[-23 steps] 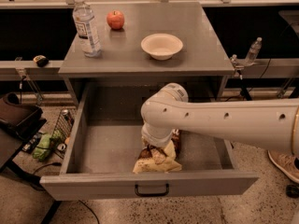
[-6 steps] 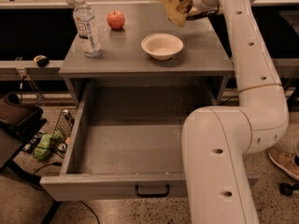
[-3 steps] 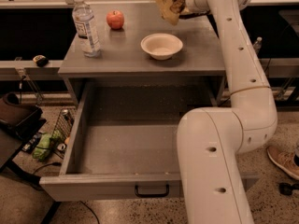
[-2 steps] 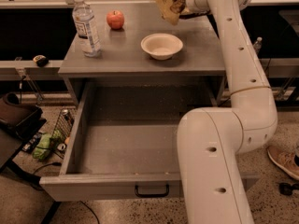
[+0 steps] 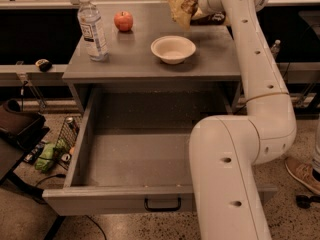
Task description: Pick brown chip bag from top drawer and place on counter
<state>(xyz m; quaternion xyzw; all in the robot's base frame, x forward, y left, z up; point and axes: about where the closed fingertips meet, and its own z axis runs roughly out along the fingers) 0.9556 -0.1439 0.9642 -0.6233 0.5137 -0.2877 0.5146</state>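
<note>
The brown chip bag (image 5: 179,5) is at my open gripper (image 5: 196,4) at the top of the view, above the back of the counter (image 5: 135,59) and just behind the bowl. The gripper is opening at the bag's right side. The bag is clear of the counter surface. The top drawer (image 5: 125,154) is pulled fully open below the counter, and the part of its speckled grey inside that shows holds nothing. My white arm rises in front of the drawer's right half and hides it.
On the counter stand a water bottle (image 5: 91,27) at the left, a red apple (image 5: 123,20) behind it and a cream bowl (image 5: 173,49) in the middle. Bags and clutter (image 5: 47,154) lie on the floor left of the cabinet. A shoe (image 5: 302,174) shows at the right.
The bag came out of the drawer and is now above the counter. Over the last second the gripper has shifted slightly left with it, then held nearly still.
</note>
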